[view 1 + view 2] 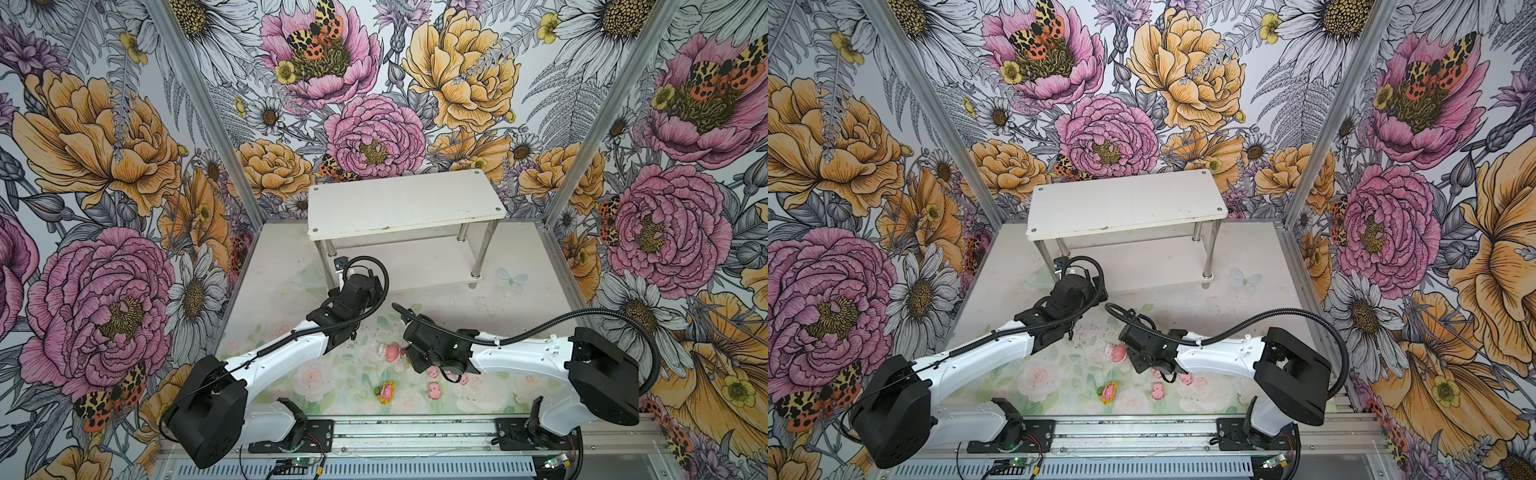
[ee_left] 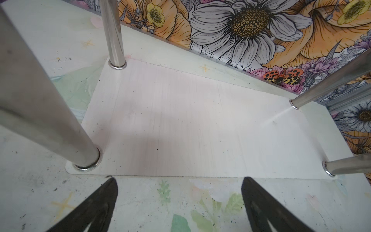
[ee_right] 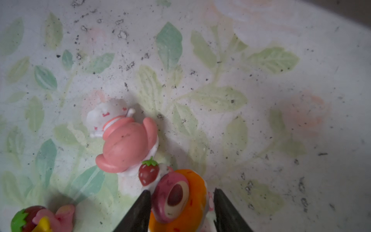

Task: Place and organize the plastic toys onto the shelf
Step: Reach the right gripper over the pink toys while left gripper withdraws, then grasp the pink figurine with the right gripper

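In the right wrist view the right gripper (image 3: 181, 190) has its two black fingers at either side of the orange pig-faced figure (image 3: 197, 183), at about a middle width. Whether they press the figure or only stand beside it, I cannot tell. The white-hooded pig figure (image 3: 124, 144) lies on the table just beside the orange one, and the yellow sunflower figure (image 3: 56, 219) shows at the picture edge. I judge that the step in hand is the taking of the orange figure, well in front of the shelf. The next move calls for a firm close that does not push the white-hooded neighbour, then a lift and a carry toward the shelf.

In the left wrist view the left gripper (image 2: 179, 180) is wide and empty. It is just in front of the shelf's lower board (image 2: 180, 124), which is bare, and near one front metal leg (image 2: 50, 112).

In both top views the shelf (image 1: 405, 201) stands at the back and its upper board is bare too, so I judge the task is near its start. Small pink pigs (image 1: 434, 390) lie well in front of the shelf, beside the right arm. The table (image 1: 519, 299) carries a pale flower print, worn and with dark specks. The walls (image 1: 104, 145) around show big printed flowers, with aluminium posts at the corners.
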Robot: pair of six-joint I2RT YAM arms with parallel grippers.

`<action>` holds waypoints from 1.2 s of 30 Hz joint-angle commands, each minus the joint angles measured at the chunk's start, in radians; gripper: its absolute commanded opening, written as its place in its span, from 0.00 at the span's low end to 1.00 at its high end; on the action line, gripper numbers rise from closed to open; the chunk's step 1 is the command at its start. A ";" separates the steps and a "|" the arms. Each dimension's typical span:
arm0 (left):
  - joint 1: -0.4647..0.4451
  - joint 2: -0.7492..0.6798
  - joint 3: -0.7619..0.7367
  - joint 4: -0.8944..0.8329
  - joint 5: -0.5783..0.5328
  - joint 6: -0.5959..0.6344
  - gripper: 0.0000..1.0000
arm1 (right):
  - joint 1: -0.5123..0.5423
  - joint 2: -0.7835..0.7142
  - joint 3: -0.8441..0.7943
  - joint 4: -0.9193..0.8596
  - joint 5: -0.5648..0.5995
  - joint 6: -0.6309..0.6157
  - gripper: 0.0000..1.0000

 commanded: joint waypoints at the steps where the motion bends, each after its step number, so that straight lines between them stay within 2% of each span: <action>1: 0.001 -0.024 0.007 -0.020 -0.041 -0.005 0.99 | 0.010 -0.012 0.035 0.009 -0.019 -0.044 0.53; 7: 0.022 -0.063 -0.021 -0.028 -0.069 -0.023 0.98 | 0.069 -0.040 0.051 0.009 -0.057 -0.093 0.52; 10: 0.038 -0.075 -0.031 -0.035 -0.076 -0.039 0.99 | 0.096 -0.031 0.073 0.011 -0.087 -0.112 0.48; 11: 0.043 -0.078 -0.034 -0.035 -0.079 -0.044 0.99 | 0.101 -0.024 0.078 0.012 -0.102 -0.114 0.46; 15: 0.056 -0.089 -0.040 -0.035 -0.074 -0.046 0.97 | 0.099 0.014 0.078 0.047 -0.151 -0.123 0.23; 17: 0.056 -0.090 -0.036 -0.038 -0.063 -0.035 0.91 | 0.098 0.046 0.083 0.052 -0.159 -0.128 0.16; 19: 0.053 -0.094 -0.038 -0.050 -0.059 -0.028 0.82 | 0.093 0.080 0.090 0.064 -0.163 -0.124 0.12; 21: 0.052 -0.097 -0.038 -0.067 -0.059 -0.027 0.76 | 0.086 0.101 0.094 0.088 -0.160 -0.118 0.12; 24: 0.051 -0.109 -0.047 -0.092 -0.070 -0.032 0.76 | 0.075 0.144 0.119 0.117 -0.120 -0.120 0.11; 30: 0.050 -0.172 -0.076 -0.134 -0.109 -0.046 0.86 | 0.007 0.255 0.209 0.186 -0.123 -0.117 0.12; 36: 0.038 -0.229 -0.107 -0.190 -0.146 -0.034 0.87 | -0.011 0.247 0.271 0.208 -0.110 -0.158 0.14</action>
